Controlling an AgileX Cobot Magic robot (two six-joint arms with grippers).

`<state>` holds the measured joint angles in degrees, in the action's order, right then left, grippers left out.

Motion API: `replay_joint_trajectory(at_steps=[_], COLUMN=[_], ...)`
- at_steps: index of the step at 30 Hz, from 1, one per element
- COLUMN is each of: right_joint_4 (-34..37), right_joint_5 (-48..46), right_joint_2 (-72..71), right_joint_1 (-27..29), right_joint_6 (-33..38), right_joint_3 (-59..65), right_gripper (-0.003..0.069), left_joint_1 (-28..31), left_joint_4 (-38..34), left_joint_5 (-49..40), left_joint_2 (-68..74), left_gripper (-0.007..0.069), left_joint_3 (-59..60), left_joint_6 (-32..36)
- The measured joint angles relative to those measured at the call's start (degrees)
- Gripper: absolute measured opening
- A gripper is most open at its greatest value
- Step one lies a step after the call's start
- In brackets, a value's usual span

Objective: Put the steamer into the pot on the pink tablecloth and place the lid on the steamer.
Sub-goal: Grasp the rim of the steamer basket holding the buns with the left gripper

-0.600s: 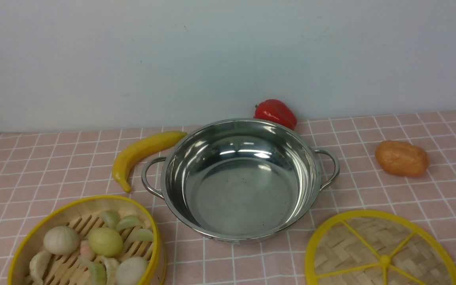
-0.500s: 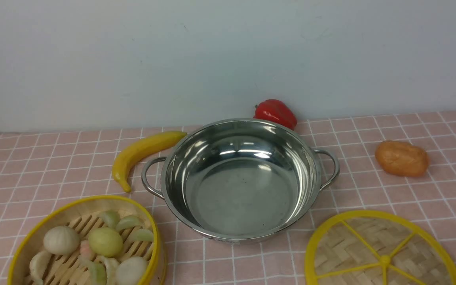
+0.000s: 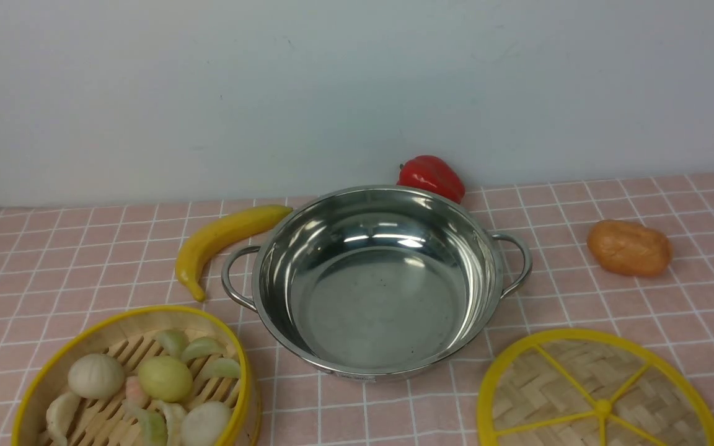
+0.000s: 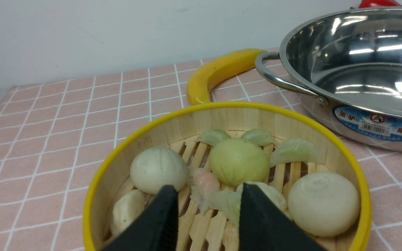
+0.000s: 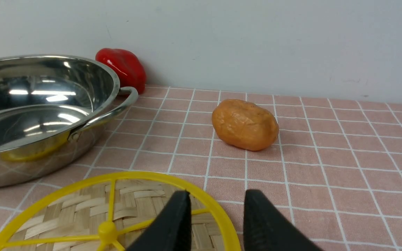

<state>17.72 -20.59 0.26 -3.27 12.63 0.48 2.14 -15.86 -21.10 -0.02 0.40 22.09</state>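
My left claw is by the near rim of the steamer. Its two black, pointy fingers stand apart with a gap between them, and they hold nothing. The steamer is a round bamboo basket with a smooth yellow rim and a floor of thin wooden slats. It sits on the pink tablecloth, close to me on my left, just beside the pot and not in it. Inside it lie smooth round buns, white and pale green, and little folded dumplings.

The pot stands in the middle of the cloth that covers the tabletop. It is wide, low and shiny like a mirror, with a loop handle on each side and a blue label on its outside.

My right claw is by the edge of the lid, spread apart too, holding nothing. The lid is a flat round disc of woven bamboo strips, with a thick yellow rim and yellow spokes that meet at a hub. It lies flat on the cloth, close to me on my right, near the pot.

A smooth, curved yellow banana lies just beside the pot's left handle. A glossy red pepper sits behind the pot. A bumpy orange-brown lump lies off to the right.
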Motion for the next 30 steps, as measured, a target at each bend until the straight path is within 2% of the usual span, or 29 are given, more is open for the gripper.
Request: replay_joint_trajectory(at_steps=[6, 9, 10, 11, 13, 20, 25, 30], right_joint_4=[0.0, 0.0, 0.0, 0.0, 0.0, 0.0, 0.0, 0.0], right_joint_5=[0.0, 0.0, 0.0, 0.0, 0.0, 0.0, 0.0, 0.0], right_joint_2=[0.0, 0.0, 0.0, 0.0, 0.0, 0.0, 0.0, 0.0], right_joint_1=[0.0, 0.0, 0.0, 0.0, 0.0, 0.0, 0.0, 0.0], right_joint_6=[0.0, 0.0, 0.0, 0.0, -0.05, -0.05, -0.05, -0.05], right_joint_3=[0.0, 0.0, 0.0, 0.0, 0.0, 0.0, 0.0, 0.0], right_gripper=[0.024, 0.024, 0.024, 0.024, 0.024, 0.024, 0.024, 0.024], left_joint_1=[0.0, 0.0, 0.0, 0.0, 0.0, 0.0, 0.0, 0.0], left_joint_4=[-0.1, -4.4, -10.32, -10.96, -18.62, -30.64, -31.38, -29.67], left_joint_5=[0.22, 2.13, 4.24, 4.51, 8.13, 15.28, 12.82, 4.95], left_joint_2=[0.0, 0.0, 0.0, 0.0, 0.0, 0.0, 0.0, 1.85], left_gripper=[0.0243, 0.0243, 0.0243, 0.0243, 0.0243, 0.0243, 0.0243, 0.0243], left_joint_3=[0.0, 0.0, 0.0, 0.0, 0.0, 0.0, -1.74, -11.23], left_joint_6=[0.13, -0.82, -2.73, -3.1, -4.16, -4.66, -2.22, 4.0])
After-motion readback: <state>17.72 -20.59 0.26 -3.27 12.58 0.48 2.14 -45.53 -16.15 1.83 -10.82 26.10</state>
